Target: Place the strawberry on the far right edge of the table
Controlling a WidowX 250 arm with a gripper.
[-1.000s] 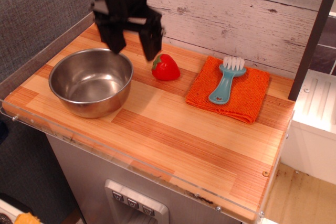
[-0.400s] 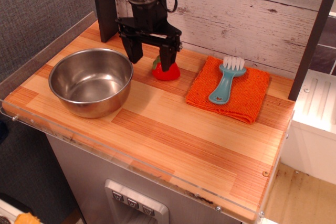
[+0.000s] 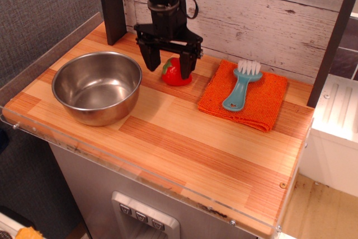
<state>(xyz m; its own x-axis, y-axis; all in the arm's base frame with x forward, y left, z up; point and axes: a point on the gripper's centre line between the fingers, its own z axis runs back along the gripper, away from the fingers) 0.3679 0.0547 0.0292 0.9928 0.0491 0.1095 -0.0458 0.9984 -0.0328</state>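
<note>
Now claw [image 3: 169, 66] wide, fingers straddling strawberry [image 3: 174, 71] on table [image 3: 184, 138], w/o gripping.

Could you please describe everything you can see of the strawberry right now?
The strawberry is a small, glossy red toy, plastic-looking, with a bit of green at its top left. It lies on the wooden table near the back wall, between the steel bowl and the orange cloth. The open black claw straddles it, one finger partly hiding it.

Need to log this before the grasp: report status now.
Gripper open, straddling the strawberry. Strawberry on the table, not gripped. Orange cloth with brush lies toward the right edge.
</note>
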